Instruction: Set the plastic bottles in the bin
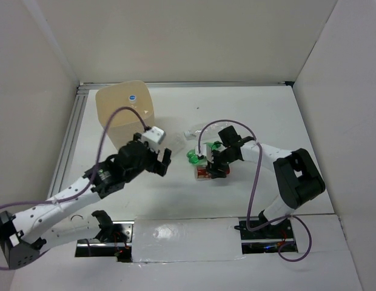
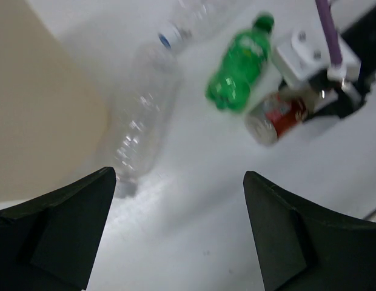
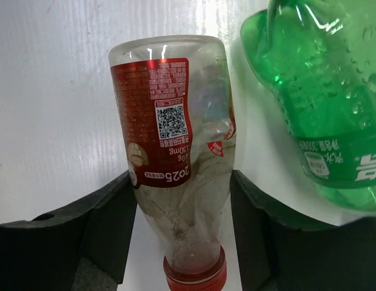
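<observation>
The white table (image 1: 255,109) carries the beige bin (image 1: 124,112) at far left — a clear bottle (image 2: 142,115) lies beside it, then a green bottle (image 2: 239,66) and a red-labelled bottle (image 3: 176,151), just beside each other.

Left end effector (image 2: 179,174) wide open, arm stretched forward; right end effector (image 3: 183,176) low, fingers (image 3: 97,224) seemingly closed inward

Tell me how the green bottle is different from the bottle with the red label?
The green bottle is green all over with a green cap; the red-label bottle is clear with a red label and red cap. The green bottle lies free; the right gripper holds the red-label bottle. The green bottle looks fatter than the red-label bottle. Both lie sideways on the white table, caps on.
</observation>
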You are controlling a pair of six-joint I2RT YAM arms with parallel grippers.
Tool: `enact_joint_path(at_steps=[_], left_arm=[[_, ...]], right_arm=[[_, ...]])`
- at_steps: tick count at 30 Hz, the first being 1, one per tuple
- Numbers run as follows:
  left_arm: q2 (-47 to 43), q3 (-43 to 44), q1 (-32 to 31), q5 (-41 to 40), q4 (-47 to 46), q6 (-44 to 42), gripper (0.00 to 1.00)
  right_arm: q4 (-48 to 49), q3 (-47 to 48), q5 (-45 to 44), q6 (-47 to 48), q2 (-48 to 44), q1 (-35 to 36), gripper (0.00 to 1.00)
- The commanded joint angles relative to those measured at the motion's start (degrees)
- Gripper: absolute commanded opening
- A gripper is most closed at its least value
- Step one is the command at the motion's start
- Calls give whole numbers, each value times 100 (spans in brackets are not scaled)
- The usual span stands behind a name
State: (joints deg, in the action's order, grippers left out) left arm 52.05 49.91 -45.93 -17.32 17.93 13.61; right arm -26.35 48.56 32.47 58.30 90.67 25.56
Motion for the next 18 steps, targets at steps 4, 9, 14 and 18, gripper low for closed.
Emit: enact_joint_path(at_steps=[4, 9, 14, 18], left_arm=[[699, -175, -1128, -833, -123, 748, 99], [457, -744, -1409, -896, -561, 986, 99], [-1, -1387, -1533, -825, -808, 1197, 99], [-125, -1704, -1585, -641, -950, 1434, 99]], right_arm=[[-1211, 617, 584, 665, -567, -16, 27], [-1532, 2293, 649, -183, -1323, -341, 24], [-489, 3700, 225, -1127, -1018, -394, 24], [189, 5158, 225, -1725, -105, 62, 24]])
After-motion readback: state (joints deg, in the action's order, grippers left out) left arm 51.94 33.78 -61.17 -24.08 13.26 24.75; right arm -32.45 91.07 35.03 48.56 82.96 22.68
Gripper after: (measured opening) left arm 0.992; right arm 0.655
